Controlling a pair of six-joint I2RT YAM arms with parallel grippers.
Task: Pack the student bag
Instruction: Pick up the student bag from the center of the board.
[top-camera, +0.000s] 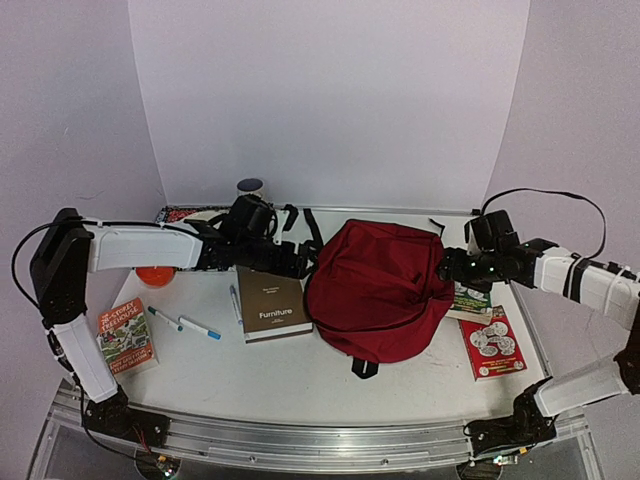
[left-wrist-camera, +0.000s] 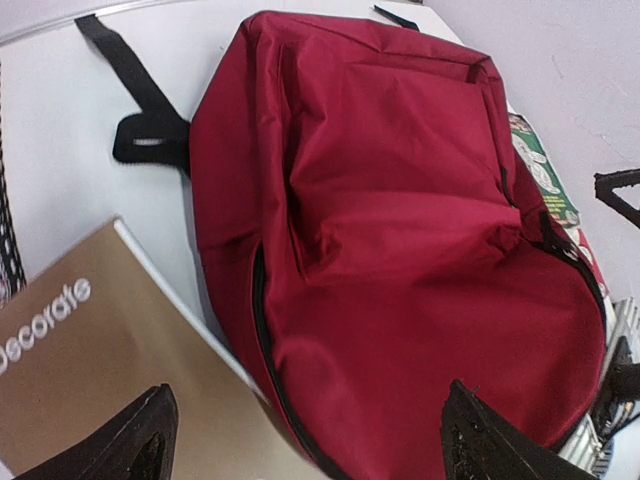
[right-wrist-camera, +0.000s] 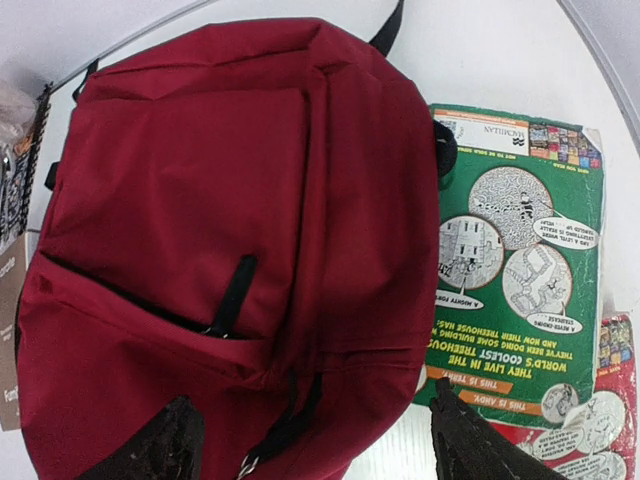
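Note:
The student bag (top-camera: 378, 288), dark red with black zips, lies flat in the middle of the table. My left gripper (top-camera: 305, 262) hovers at its left edge, open, its fingers (left-wrist-camera: 140, 440) spread over the bag (left-wrist-camera: 400, 250) and a brown book (left-wrist-camera: 90, 370), with nothing between them. At the bag's right edge my right gripper (top-camera: 445, 268) is open too. Its fingers (right-wrist-camera: 480, 440) straddle the bag's side (right-wrist-camera: 220, 230) near a black zip pull (right-wrist-camera: 232, 295), holding nothing.
The brown "Furniture" book (top-camera: 272, 305) touches the bag's left side. Two pens (top-camera: 185, 323) and a red book (top-camera: 125, 337) lie at the left. A green book (top-camera: 470, 300) and a red book (top-camera: 492, 343) lie at the right. A cup (top-camera: 249, 187) stands at the back.

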